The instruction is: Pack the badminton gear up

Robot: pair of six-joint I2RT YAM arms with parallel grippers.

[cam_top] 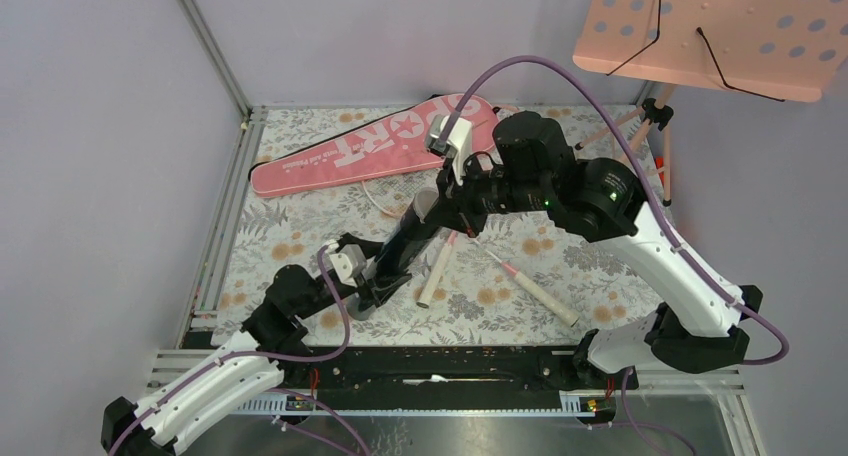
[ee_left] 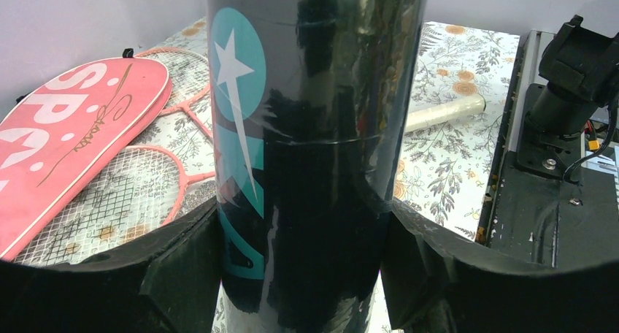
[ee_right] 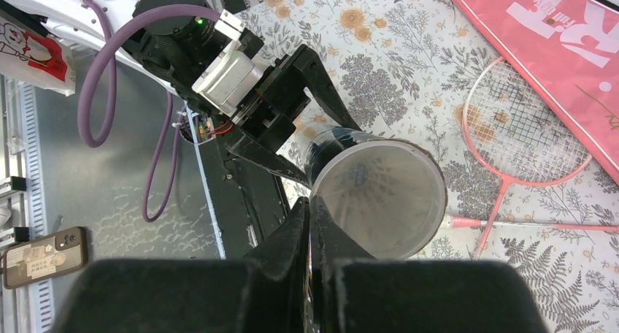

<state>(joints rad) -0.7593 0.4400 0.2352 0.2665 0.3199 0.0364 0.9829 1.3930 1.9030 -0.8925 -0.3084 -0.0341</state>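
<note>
black tube (ee_left: 306, 165) tilted over floral table (cam_top: 300, 226), open mouth up | left claw (ee_left: 306, 263) pinching its lower body | right claw (ee_right: 314, 253) narrowed at the rim, grip cannot be told | likely light, glossy, crushable: hold mid-body, not rim

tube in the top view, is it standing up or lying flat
Neither: it is tilted. The left gripper clamps the tube near its lower end, and the other end slants up to the right gripper.
</note>
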